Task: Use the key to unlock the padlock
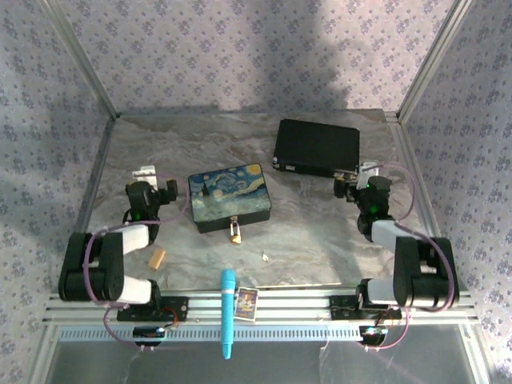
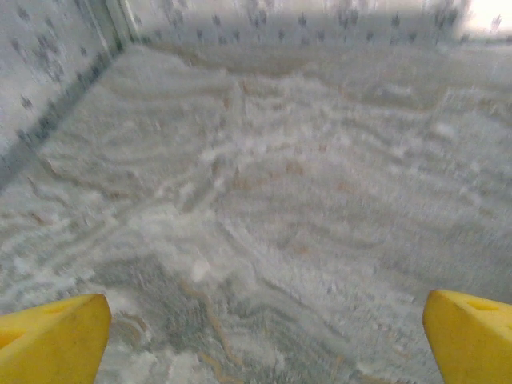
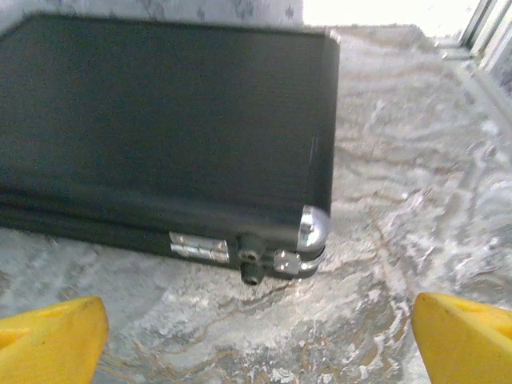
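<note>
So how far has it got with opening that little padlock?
Nothing looks done. The padlock hangs at the front of the painted box; the key lies apart on the table. Nothing in hand: left end effector and right end effector are open, empty. Remaining: fetch key, insert, turn.

**Both hands open**

The left hand [image 1: 154, 182] hangs just left of the painted box [image 1: 230, 198], the right hand [image 1: 364, 182] well to its right. Both arms fold back at the elbow. The yellow fingertips [image 2: 50, 340] stand wide apart, holding nothing.
</note>
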Tool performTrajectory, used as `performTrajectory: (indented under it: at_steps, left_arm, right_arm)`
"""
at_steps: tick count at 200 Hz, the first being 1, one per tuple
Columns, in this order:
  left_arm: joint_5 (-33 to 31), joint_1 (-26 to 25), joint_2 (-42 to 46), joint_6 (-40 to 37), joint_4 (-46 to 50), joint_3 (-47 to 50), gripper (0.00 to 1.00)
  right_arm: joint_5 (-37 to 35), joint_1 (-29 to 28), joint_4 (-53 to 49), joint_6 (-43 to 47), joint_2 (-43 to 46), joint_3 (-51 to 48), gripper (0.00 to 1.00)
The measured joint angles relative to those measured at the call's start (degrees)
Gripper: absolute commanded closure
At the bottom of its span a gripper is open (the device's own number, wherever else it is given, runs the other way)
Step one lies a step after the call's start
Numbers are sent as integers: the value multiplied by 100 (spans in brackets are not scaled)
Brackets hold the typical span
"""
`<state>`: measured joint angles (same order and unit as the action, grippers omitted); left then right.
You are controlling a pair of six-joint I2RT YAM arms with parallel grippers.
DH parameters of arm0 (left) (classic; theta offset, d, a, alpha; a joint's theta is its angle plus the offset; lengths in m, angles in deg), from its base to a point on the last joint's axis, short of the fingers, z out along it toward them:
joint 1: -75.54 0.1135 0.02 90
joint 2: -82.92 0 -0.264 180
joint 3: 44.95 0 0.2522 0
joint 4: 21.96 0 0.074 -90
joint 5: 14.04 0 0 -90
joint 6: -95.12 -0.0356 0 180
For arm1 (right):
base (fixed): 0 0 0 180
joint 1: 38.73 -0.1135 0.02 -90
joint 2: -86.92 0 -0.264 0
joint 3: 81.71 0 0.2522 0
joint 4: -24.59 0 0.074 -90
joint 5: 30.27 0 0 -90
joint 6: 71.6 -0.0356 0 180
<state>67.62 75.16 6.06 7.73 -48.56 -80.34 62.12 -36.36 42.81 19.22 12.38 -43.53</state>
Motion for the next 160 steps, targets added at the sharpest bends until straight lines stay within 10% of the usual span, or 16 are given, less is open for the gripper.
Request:
performTrajectory:
  at_steps: [39,112,160]
  left_arm:
    - [131,2,994,472,1062,-396,0]
    - [1268,-87,2022,3648,2977,-798,0]
    - [1174,-2050,2190,4024,5001,-1742,0]
  right_arm:
    - [133,0,-1025,-599,1104,271,1]
    - [1193,-339,-3469,-1823,1331,1154,1]
    - [809,-2190,-4601,-2055,1497,1296,8]
